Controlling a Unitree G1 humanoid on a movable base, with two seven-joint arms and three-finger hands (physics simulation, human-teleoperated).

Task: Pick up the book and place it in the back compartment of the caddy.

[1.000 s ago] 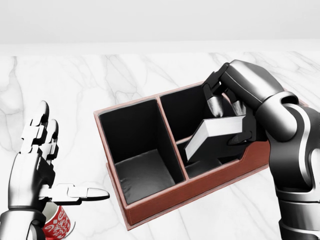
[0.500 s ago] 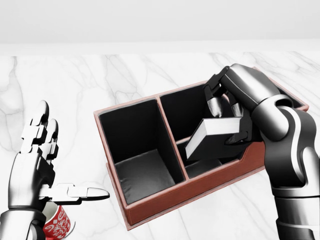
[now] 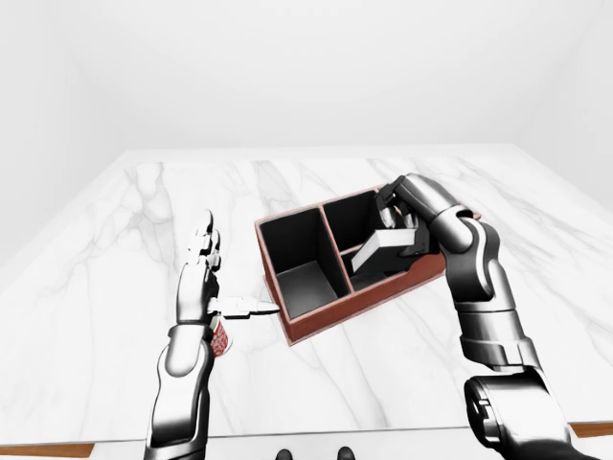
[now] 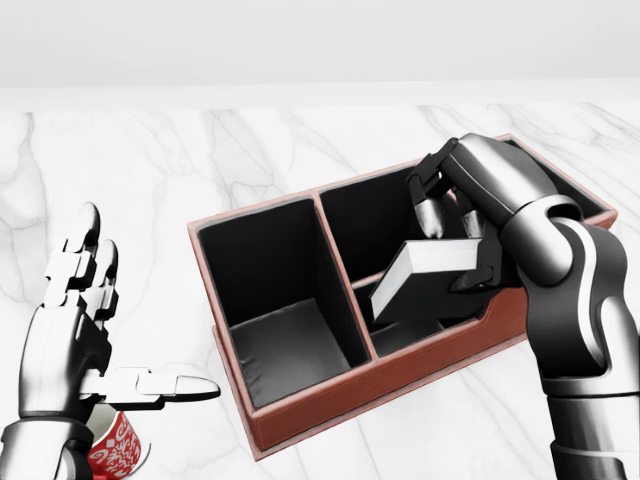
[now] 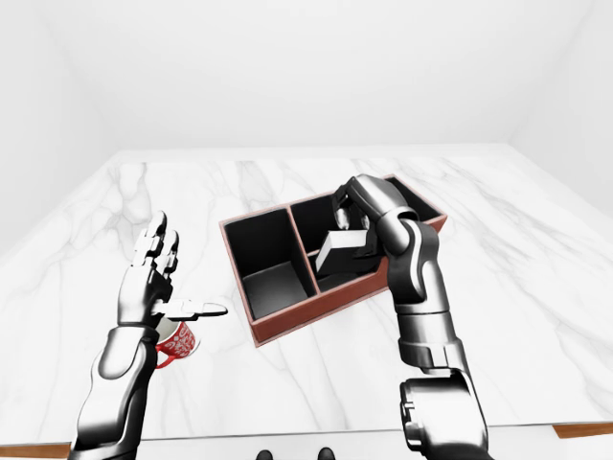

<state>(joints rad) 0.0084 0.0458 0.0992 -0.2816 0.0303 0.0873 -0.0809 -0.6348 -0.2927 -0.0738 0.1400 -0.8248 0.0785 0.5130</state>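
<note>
The caddy (image 4: 330, 402) is a red-brown box with black insides: one large compartment at the left, two smaller ones in the middle, and another at the right. My right hand (image 4: 455, 250) is shut on the book (image 4: 440, 258), a dark-covered volume with a pale page edge. The book hangs tilted over the caddy's right half, its low end near the divider between the two smaller compartments. I cannot tell whether it touches anything. My left hand (image 4: 125, 320) stands open to the left of the caddy, fingers spread and thumb pointing right, holding nothing.
A red patterned mug (image 5: 172, 341) stands on the white marble table (image 4: 150, 170) just under my left hand. The table's near edge (image 3: 287, 439) runs along the bottom of the eye views. A plain white wall lies beyond the table.
My right hand has shifted a little to the left and the book has dipped slightly lower over the caddy. The left hand, mug and caddy have not moved.
</note>
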